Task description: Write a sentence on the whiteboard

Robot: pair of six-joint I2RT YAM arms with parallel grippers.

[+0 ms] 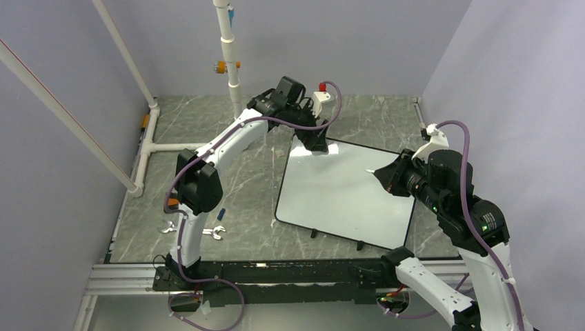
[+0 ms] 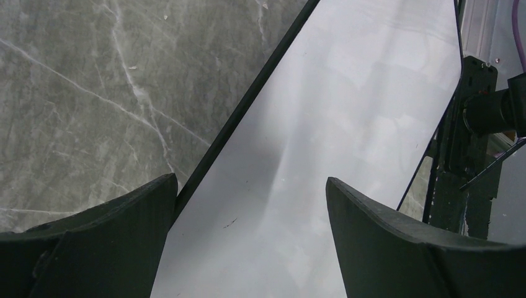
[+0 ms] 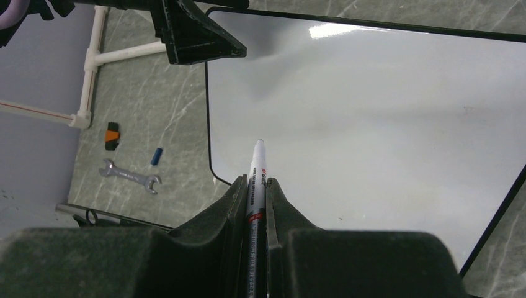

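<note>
Marker (image 3: 257,180) between right fingers (image 3: 217,230), its printed barrel only in wrist view.

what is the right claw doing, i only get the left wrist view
observer: The right claw is shut on a marker, with the tip pointing out over the board.
operator: any writing on the board yet
observer: None. In the top view the whole surface is blank white.
</note>
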